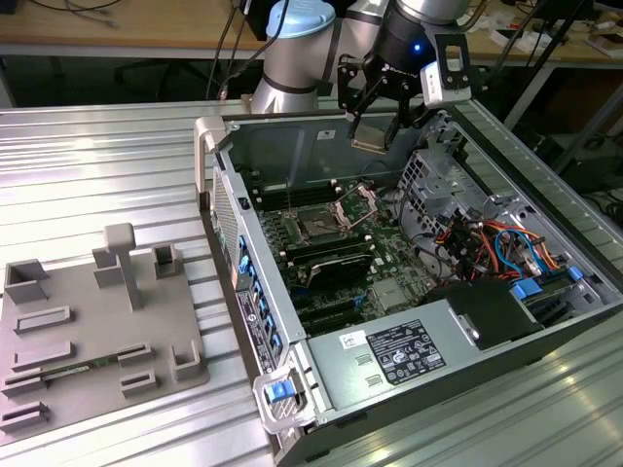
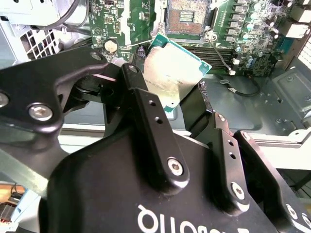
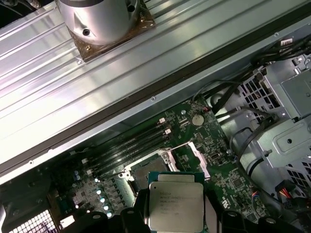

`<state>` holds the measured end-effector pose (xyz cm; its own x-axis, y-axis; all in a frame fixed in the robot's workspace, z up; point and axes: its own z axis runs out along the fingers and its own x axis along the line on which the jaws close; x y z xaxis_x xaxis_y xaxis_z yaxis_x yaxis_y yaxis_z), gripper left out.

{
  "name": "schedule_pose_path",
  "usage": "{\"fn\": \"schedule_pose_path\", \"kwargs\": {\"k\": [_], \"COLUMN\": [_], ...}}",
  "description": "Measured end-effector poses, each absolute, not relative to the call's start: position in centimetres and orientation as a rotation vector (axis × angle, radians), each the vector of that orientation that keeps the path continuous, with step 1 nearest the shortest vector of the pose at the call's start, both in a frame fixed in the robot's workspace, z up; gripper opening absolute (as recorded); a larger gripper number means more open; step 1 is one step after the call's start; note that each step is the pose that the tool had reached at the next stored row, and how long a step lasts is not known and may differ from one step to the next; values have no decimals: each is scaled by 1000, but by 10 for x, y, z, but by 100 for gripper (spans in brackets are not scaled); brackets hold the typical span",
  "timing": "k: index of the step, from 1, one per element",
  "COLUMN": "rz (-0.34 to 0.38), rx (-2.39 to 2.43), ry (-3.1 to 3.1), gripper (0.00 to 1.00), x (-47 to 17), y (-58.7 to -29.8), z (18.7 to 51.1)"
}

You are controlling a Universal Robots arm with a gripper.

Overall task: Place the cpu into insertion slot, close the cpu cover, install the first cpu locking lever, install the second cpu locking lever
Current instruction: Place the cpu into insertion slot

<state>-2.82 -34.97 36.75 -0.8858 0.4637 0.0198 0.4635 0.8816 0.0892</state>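
Cpu clamped in hand, metal top up, above motherboard

**Arm and gripper: held above the computer case, loaded**
The arm stands behind the computer case's far wall, its wrist bent down over the open interior. The gripper hangs high above the case floor, with black fingers clamped on opposite edges of the cpu.

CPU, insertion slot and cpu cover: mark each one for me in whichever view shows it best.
cpu [image 3: 175, 206], first wrist view: middle of its metal top.
insertion slot [image 2: 187, 17], second wrist view: centre of its pin field.
cpu cover [image 3: 200, 162], first wrist view: bright side bar of the frame.
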Motion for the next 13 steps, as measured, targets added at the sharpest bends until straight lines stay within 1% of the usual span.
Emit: {"fn": "schedule_pose_path", "kwargs": {"k": [13], "rz": [143], "rx": [922], "ry": [2992], "gripper": [55], "x": [-28], "y": [-350], "z": [366]}}
